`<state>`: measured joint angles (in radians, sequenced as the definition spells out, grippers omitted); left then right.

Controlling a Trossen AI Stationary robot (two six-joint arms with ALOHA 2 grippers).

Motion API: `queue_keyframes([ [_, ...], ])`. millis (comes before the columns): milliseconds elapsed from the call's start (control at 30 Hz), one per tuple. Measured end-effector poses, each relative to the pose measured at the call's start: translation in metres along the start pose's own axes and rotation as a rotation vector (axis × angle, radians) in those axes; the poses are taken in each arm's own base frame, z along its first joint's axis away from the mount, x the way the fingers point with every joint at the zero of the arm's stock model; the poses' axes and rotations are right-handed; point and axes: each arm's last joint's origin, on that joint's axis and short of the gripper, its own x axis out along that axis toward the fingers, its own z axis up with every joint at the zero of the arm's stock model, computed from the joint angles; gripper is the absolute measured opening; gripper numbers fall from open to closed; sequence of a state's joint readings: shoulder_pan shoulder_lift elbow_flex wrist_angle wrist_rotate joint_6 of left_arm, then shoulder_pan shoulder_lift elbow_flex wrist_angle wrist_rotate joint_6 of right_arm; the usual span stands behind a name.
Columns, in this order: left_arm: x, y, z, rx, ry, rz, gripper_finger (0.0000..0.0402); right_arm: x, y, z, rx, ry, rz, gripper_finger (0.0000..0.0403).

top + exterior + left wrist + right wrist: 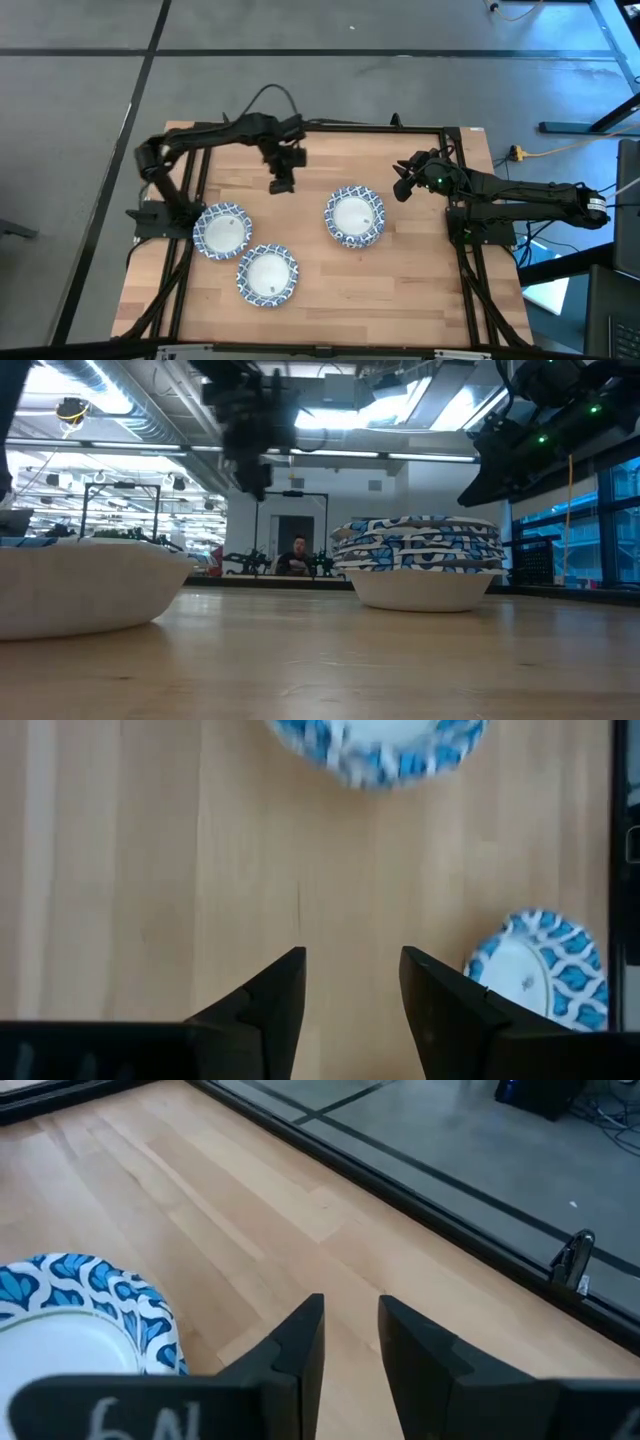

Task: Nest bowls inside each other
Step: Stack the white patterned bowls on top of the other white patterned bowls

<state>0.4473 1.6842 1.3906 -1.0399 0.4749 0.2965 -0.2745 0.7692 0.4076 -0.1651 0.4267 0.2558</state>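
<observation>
1. The stack of bowls (354,216) right of centre on the wooden surface (330,290) shows several patterned rims from the low view; their exact count cannot be told.
2. A single bowl (222,230) near the left edge and another bowl (267,274) just in front of it sit close together; whether they touch is unclear.
3. The left wrist view cuts off one bowl at its top border.
4. The left claw (282,184) hangs above bare wood behind the bowls, fingers spread, pinching nothing.
5. The right claw (403,186) hovers just beside the stack, fingers slightly parted, empty.
6. White marks reading "6N" (140,1421) show on the right claw's body, partly cut off.
</observation>
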Motion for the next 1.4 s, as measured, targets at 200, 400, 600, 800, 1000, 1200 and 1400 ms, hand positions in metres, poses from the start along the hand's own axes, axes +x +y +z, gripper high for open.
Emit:
queue_keyframes([
  [200, 0.004, -0.019, -0.064, -0.058, 0.101, 0.108, 0.0156, 0.0, 0.0, 0.0, 0.009, -0.003, 0.002, 0.0098],
  [400, 0.016, -0.038, -0.116, -0.072, 0.179, 0.161, 0.0155, 0.0, 0.0, 0.001, 0.009, -0.009, 0.004, 0.0098],
  [600, 0.028, -0.044, -0.134, -0.046, 0.245, 0.221, 0.0155, 0.0, 0.001, 0.003, 0.016, -0.031, 0.01, 0.0098],
  [800, 0.032, -0.048, -0.136, 0.097, 0.299, 0.277, 0.0155, 0.0, 0.001, 0.004, 0.018, -0.036, 0.012, 0.0098],
  [1000, 0.035, -0.053, -0.136, 0.238, 0.329, 0.272, 0.0155, 0.0, 0.001, 0.004, 0.016, -0.034, 0.019, 0.0098],
  [1200, 0.043, -0.057, -0.134, 0.316, 0.37, 0.274, 0.0155, 0.0, 0.001, 0.004, 0.014, -0.034, 0.02, 0.0098],
  [1400, 0.061, -0.051, -0.132, 0.334, 0.463, 0.25, 0.0155, 0.0, 0.001, 0.004, 0.014, -0.033, 0.02, 0.0098],
])
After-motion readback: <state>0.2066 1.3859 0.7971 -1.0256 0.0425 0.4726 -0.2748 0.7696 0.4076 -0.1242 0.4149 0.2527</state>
